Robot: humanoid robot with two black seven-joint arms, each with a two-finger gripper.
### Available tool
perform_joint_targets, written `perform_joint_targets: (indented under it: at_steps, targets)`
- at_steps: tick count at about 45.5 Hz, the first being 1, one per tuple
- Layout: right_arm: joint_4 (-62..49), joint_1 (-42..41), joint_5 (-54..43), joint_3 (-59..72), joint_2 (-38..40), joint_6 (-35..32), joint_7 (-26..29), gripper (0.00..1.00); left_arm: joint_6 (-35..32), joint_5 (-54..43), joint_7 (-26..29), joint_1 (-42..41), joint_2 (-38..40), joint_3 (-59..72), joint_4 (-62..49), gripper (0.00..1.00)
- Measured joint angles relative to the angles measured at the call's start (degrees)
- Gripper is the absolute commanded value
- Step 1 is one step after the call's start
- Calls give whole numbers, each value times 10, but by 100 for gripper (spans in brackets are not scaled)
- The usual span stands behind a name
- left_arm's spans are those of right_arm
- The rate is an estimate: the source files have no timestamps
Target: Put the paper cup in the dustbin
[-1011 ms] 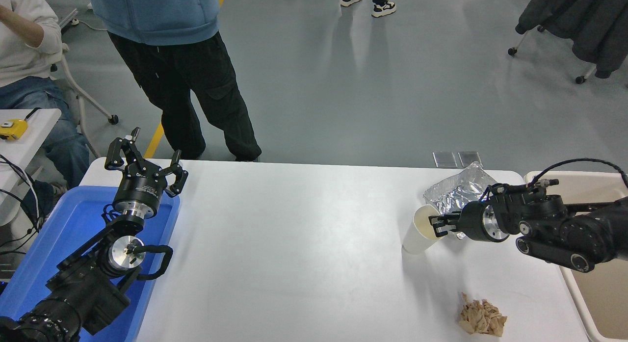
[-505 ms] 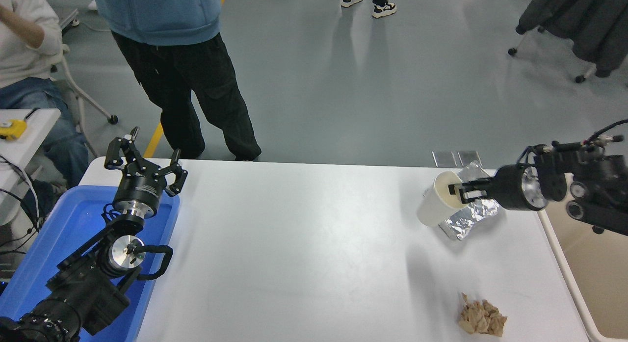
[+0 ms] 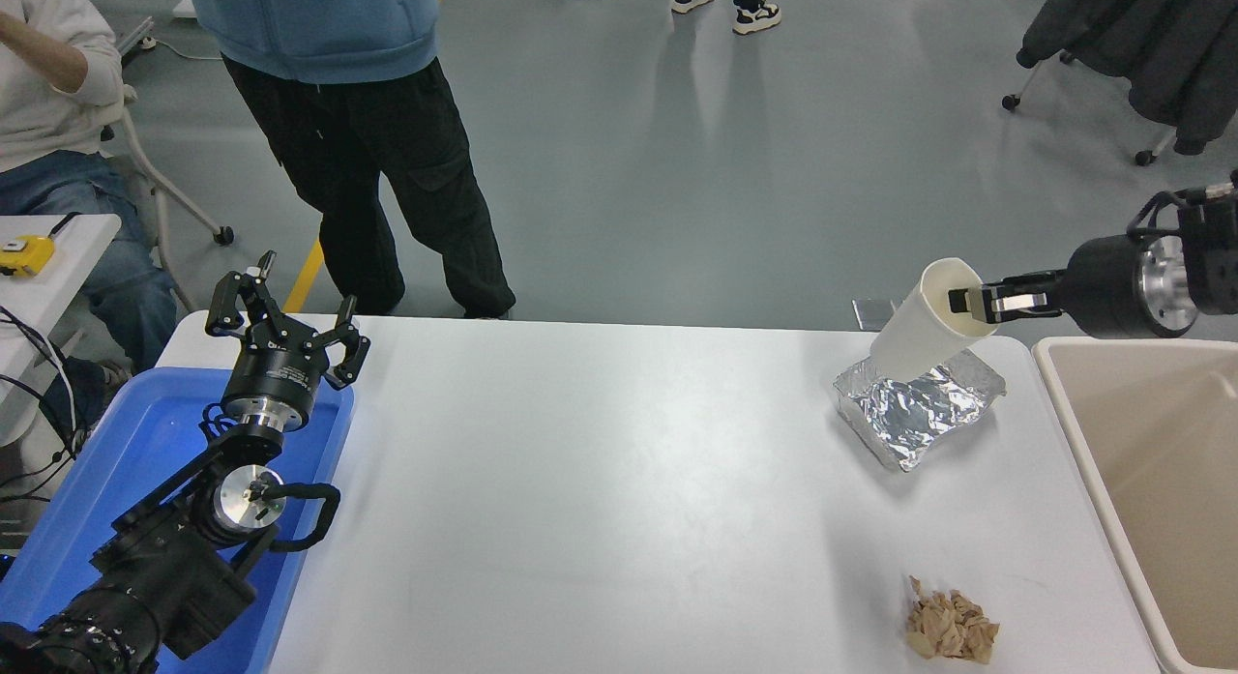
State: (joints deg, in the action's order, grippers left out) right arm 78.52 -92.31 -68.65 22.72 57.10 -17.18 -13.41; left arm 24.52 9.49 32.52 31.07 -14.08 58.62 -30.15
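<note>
The white paper cup (image 3: 914, 336) hangs tilted in the air above the table's far right, over the crinkled silver foil tray (image 3: 917, 406). My right gripper (image 3: 972, 301) comes in from the right edge and is shut on the cup's rim, one finger inside it. The beige dustbin (image 3: 1069, 418) stands beside the table at the right edge, to the right of the cup and lower. My left gripper (image 3: 286, 318) is open and parked at the lower left over the blue tray (image 3: 116, 461).
A crumpled brown paper wad (image 3: 950, 629) lies near the table's front right. A person in a blue top and black trousers (image 3: 372, 142) stands at the far left side. A seated person (image 3: 48, 123) is at the upper left.
My right gripper has lifted the paper cup off the table and carried it up and to the right, toward the dustbin. The left arm has not moved.
</note>
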Motion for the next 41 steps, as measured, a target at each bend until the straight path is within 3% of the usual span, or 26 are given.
perform_joint_targets:
  at_steps: [25,41]
  targets:
    - [-8,3,4,-17,85,3,-4,0,0,0,0,0,0,0,0,100]
    - [-69,92,96,-34,114,75,-21,0,0,0,0,0,0,0,0,100]
